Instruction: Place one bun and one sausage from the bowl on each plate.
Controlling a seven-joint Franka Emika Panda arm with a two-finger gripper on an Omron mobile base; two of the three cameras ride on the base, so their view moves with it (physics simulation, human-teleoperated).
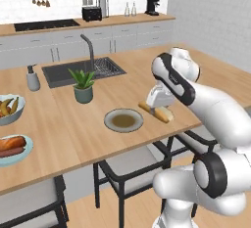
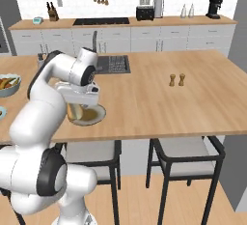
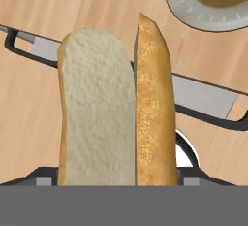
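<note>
A split bun (image 3: pixel 116 108), pale crumb beside a golden sesame crust, sits between the widely spread fingers (image 1: pixel 158 108), held above the wooden bench (image 1: pixel 73 124) just right of the olive-brown plate (image 1: pixel 123 120). The left base view also shows a light blue plate (image 1: pixel 14 149) carrying a bun and sausage at far left.

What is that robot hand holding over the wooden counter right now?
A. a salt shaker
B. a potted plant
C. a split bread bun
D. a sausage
C: the hand view shows the bun, split lengthwise with a white crumb side and a golden crust side, between the gripper fingers, next to the olive-brown plate.
</note>
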